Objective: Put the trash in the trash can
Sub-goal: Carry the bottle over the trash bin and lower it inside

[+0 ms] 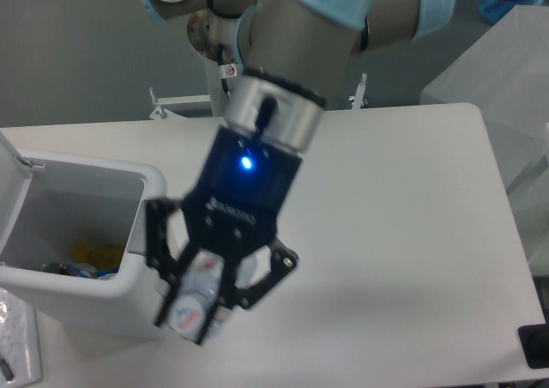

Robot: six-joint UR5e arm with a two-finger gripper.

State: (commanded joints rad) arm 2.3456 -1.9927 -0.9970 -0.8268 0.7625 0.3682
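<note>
The tool (202,300) is closed tight around the bottle (194,300), holding it up in the air above the white worktop (403,233). The bottle's blue-and-red label shows between the black fingers (159,249). Just to the left of the tool sits the trash can (146,276), with its lid open. Some trash lies inside, at the bottom. Behind the tool, a blue light glows on the arm (283,105).
</note>
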